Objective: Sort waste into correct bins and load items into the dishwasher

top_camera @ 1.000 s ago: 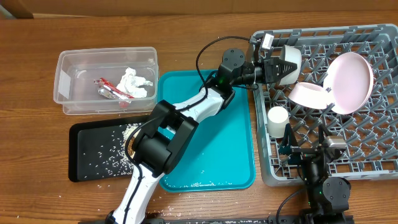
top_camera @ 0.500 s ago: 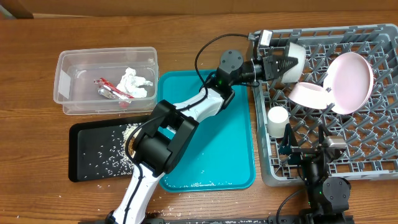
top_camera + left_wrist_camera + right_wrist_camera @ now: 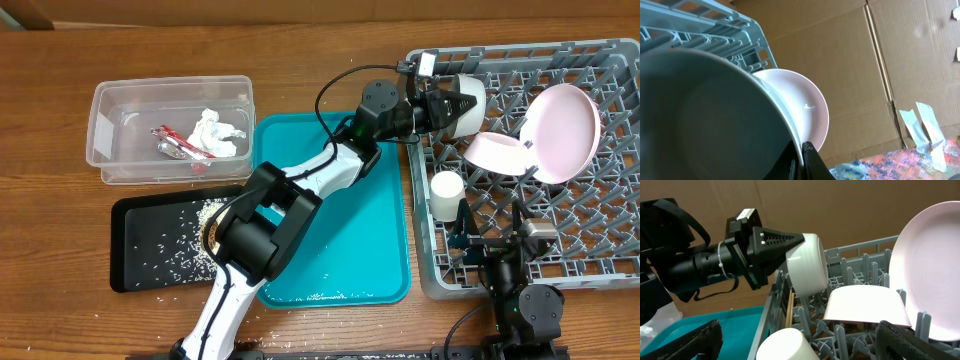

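Rim of small white bowl pinched in closed left fingers, upper right, tilted sideways to slot between dish rack pegs. Right fingers wide open, empty.

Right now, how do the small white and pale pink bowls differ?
The small white bowl is held by the left gripper, tipped sideways; the pale pink bowl rests free in the dish rack, mouth down. The white bowl looks smaller than the pink bowl. Both are plain and round.
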`<move>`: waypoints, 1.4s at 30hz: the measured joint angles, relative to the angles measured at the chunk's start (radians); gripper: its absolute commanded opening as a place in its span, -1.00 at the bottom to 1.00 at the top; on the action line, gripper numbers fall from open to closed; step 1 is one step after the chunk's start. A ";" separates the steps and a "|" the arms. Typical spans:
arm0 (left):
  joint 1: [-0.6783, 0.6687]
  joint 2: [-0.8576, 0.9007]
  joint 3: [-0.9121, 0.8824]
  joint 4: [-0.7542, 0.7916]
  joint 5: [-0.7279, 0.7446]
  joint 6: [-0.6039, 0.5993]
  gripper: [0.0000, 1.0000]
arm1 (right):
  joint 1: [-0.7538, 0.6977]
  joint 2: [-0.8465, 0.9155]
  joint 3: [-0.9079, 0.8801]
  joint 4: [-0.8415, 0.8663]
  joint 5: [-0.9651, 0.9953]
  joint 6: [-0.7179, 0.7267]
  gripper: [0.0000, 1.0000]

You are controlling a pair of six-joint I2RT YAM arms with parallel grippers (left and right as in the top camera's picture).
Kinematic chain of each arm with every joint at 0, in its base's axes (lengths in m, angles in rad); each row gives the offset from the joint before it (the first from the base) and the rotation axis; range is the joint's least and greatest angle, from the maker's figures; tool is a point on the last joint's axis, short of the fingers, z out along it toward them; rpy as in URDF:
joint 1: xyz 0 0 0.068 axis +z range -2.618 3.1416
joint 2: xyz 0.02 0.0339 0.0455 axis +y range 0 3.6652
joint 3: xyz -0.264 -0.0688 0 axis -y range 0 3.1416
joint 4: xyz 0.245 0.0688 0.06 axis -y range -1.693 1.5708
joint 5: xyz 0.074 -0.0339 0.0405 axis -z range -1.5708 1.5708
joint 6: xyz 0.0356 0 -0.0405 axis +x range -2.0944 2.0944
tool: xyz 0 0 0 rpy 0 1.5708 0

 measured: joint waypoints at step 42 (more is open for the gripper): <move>0.249 -0.643 0.010 -1.687 -0.333 0.679 1.00 | 0.000 -0.002 0.000 0.001 0.000 0.000 1.00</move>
